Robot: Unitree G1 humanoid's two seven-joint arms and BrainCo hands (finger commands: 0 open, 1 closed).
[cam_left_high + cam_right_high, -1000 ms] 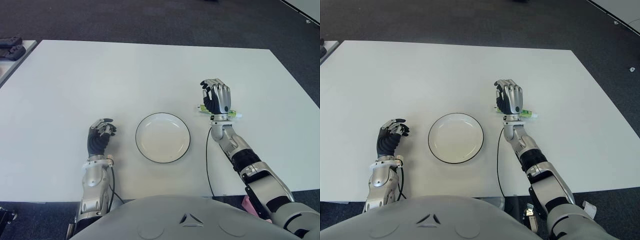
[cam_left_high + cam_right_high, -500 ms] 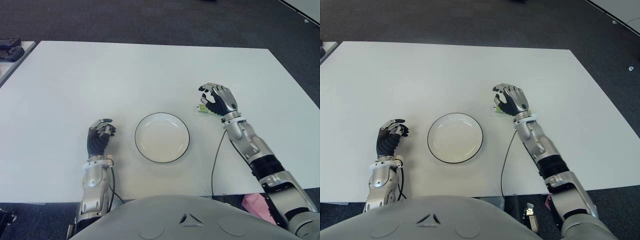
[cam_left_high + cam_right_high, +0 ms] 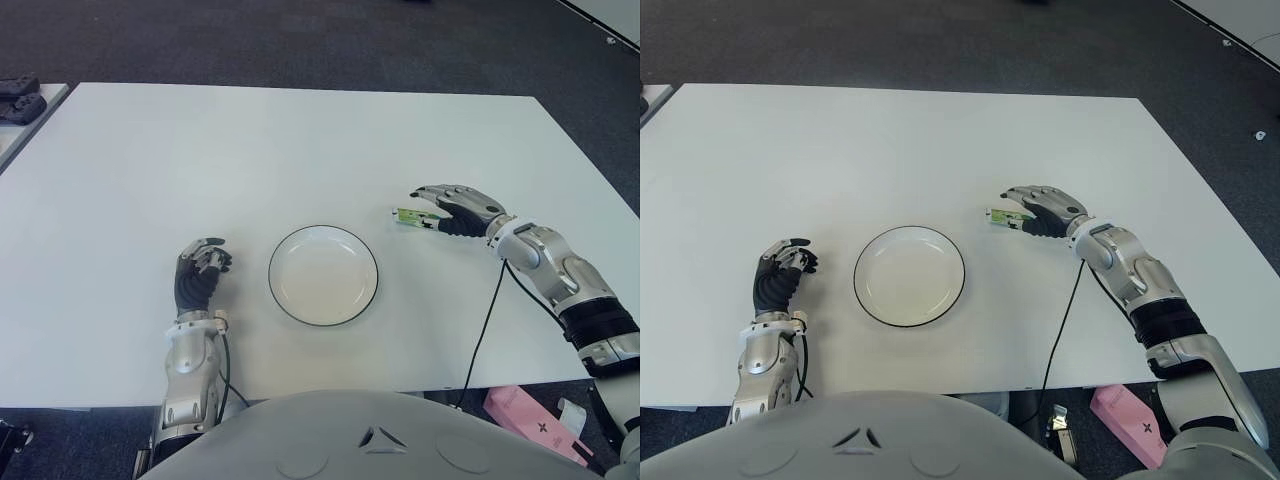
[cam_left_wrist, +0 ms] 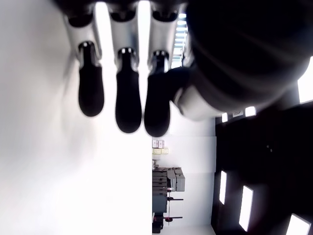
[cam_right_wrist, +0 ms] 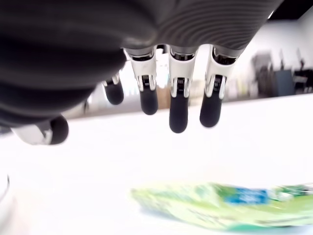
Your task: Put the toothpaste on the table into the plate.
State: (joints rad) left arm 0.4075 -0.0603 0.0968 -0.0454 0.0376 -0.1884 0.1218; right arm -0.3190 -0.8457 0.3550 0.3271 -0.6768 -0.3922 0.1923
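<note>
Your small green toothpaste tube [image 3: 409,217] lies flat on the white table [image 3: 300,140], just right of the round white plate with the dark rim [image 3: 323,274], apart from it; the plate holds nothing yet. The right hand [image 3: 455,208] sits over the tube's right end, fingers [image 5: 178,105] spread and extended above it, holding nothing; the right wrist view shows clear table between fingertips and tube. Judge the tube as light, soft and squashy, with a slick skin; it could skid on the smooth top, so pinch it across the middle of the body, gently, not at the flat crimp. A second ago that hand stood upright over the tube with fingers curled; since then it has swung out to the right, flattened and opened, and the tube has stayed down. The left hand [image 3: 198,276], loosely curled and empty, shows left of the plate, unchanged.
</note>
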